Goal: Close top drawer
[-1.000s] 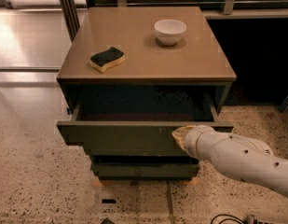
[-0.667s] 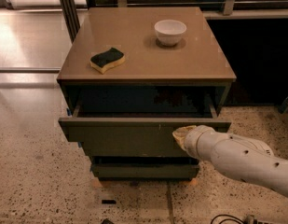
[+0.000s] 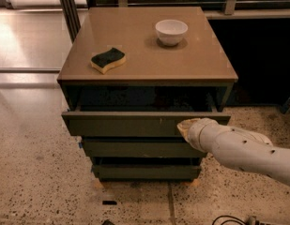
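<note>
1. The arm [image 3: 243, 151] reaches in from the lower right of the frame; the gripper [image 3: 187, 128] sits at its tip, just right of centre, and I cannot tell whether it is open or closed
2. The gripper appears to rest against the front panel of the top drawer [image 3: 121, 124], towards the panel's right end, not its middle
3. The top drawer stands part way out of the cabinet [image 3: 149, 75], across the middle of the frame; its long axis runs left to right, and a dark gap shows between the panel and the cabinet top
4. So the drawer's way home lies straight beyond the gripper, towards the top of the frame, square to that long axis; a push this far right may skew it, I judge
5. The lower drawers [image 3: 135, 148] sit further in beneath
6. Farthest back, on the cabinet top, lie a sponge [image 3: 108, 60] at left and a bowl [image 3: 171, 32] at right, clear of the push
</note>
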Available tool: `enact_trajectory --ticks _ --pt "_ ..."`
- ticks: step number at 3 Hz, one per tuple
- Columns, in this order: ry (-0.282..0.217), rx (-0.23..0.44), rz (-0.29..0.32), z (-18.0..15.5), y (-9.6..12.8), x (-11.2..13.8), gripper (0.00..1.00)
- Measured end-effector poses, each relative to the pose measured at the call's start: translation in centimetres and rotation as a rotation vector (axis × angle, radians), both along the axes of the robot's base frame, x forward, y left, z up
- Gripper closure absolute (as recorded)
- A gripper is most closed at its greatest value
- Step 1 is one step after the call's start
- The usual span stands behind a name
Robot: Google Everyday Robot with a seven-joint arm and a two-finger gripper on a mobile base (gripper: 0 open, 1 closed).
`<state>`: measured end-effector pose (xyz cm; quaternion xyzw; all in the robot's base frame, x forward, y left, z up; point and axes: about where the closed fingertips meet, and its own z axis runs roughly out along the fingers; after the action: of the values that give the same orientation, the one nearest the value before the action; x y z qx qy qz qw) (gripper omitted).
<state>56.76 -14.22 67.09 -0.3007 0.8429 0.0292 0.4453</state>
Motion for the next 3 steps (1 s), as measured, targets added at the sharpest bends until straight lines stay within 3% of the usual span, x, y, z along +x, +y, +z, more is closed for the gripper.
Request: enact_trajectory --ticks 1,3 --pt "-0.023 0.004 -0.011 0.60 -0.43 2.67 1.00" --pt "-0.014 0.022 -0.012 0.43 0.05 2.49 1.00"
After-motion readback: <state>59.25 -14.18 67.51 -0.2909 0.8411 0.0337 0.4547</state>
